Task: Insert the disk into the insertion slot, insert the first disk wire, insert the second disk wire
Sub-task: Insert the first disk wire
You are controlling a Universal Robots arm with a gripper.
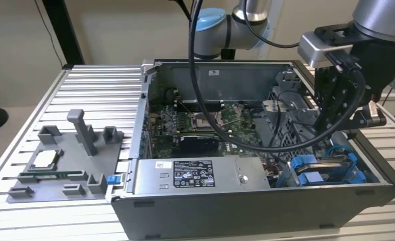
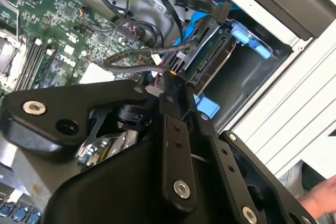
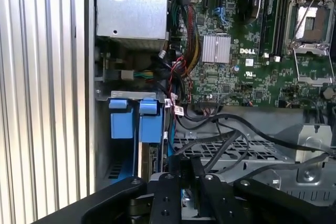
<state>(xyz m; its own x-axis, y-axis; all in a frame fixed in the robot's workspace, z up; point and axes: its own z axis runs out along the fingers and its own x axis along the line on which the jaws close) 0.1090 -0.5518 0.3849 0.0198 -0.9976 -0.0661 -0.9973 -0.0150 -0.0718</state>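
Gripper [image 2: 171, 80] looks clamped on a disk wire [image 2: 134, 54] plug, tho tips are partly hidden, w/ the disk [image 2: 210, 64] seated in the insertion slot [image 2: 251, 40] just ahead, long axis running away from the fingertips.

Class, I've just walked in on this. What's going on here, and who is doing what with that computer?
A robot arm is working inside an open computer case. Its gripper reaches down into the drive-bay corner, on the exterior view's right, with the jaws shut on a grey wire right beside the disk. The disk, in its blue carrier, already sits in the insertion slot. Whether the wire's end is plugged in yet is hard to tell.
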